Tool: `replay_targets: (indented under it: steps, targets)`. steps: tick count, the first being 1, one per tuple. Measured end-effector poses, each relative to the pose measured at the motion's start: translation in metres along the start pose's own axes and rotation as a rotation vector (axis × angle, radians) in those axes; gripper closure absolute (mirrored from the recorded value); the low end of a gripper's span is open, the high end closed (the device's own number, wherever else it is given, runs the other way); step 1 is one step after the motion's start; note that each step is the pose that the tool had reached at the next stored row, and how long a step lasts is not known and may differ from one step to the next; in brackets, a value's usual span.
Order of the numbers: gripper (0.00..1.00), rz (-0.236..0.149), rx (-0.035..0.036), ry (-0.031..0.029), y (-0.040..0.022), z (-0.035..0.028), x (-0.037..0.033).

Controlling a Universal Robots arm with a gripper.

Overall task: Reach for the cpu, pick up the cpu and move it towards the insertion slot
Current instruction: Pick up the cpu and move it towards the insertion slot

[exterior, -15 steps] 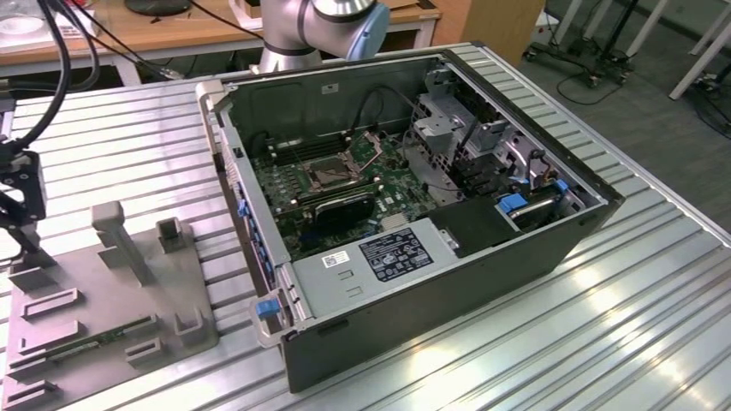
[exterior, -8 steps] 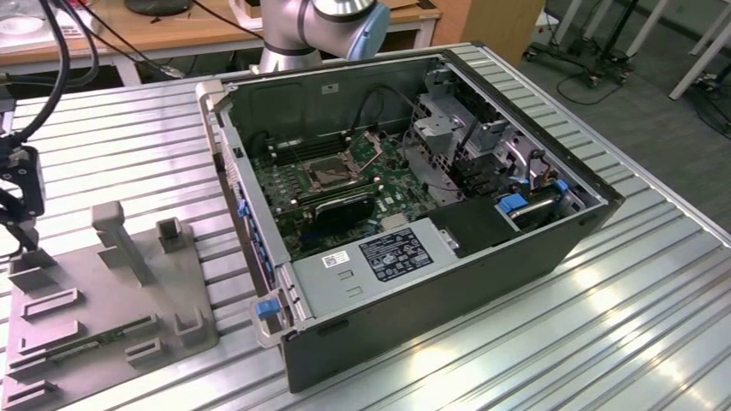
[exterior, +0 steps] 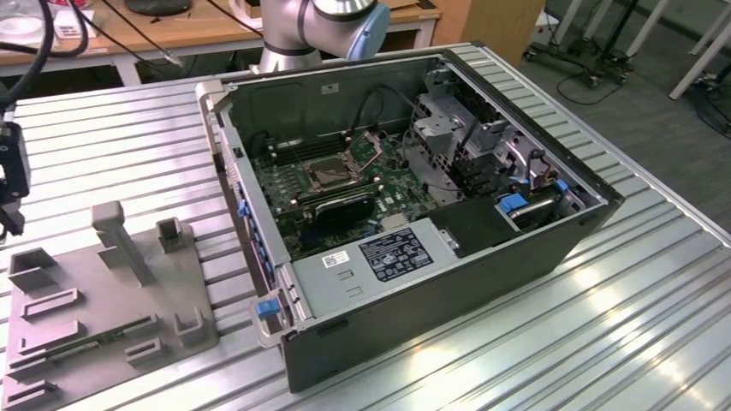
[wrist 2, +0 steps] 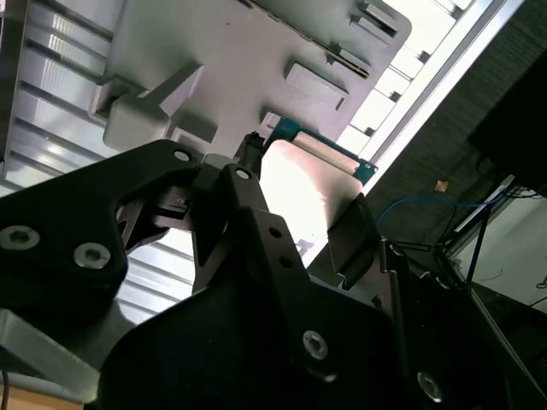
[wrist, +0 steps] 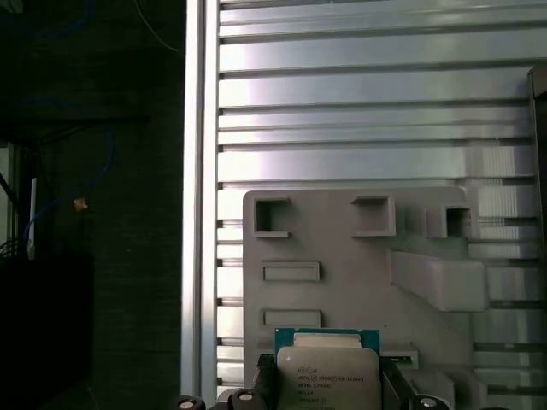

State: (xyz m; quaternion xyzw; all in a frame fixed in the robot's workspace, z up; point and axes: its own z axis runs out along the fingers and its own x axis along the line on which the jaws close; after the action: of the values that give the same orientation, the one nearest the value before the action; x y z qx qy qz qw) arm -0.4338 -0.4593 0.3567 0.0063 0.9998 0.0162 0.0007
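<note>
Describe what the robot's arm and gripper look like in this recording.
The arm is a silver-grey metal tube with a light blue round joint cap. The gripper is matte black, built of flat angular link plates pinned with silver hex-socket screws, ending in two slim black fingers. In the exterior view a thick black cable loops down toward it.

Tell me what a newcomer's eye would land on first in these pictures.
The open computer case lies in the middle of the ribbed metal table, its green motherboard and the insertion slot laid bare. In both wrist views the pincer clasps the cpu over the grey fixture plate at the exterior view's left.
</note>
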Motion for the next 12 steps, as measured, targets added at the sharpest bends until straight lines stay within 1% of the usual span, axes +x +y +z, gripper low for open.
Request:
replay_targets:
  steps: [2,3,6,8,12]
  targets:
    - [0.45,0.000,0.0000,0.0000,0.0002,-0.0062,0.0000]
    - [0.45,0.000,0.0001,0.0001,0.0003,-0.0081,-0.0001]
    - [0.45,0.000,-0.0001,0.0000,0.0005,-0.0085,-0.0027]
    - [0.45,0.000,-0.0009,0.0000,0.0006,-0.0085,-0.0071]
    - [0.45,0.000,-0.0016,0.0001,0.0008,-0.0085,-0.0185]
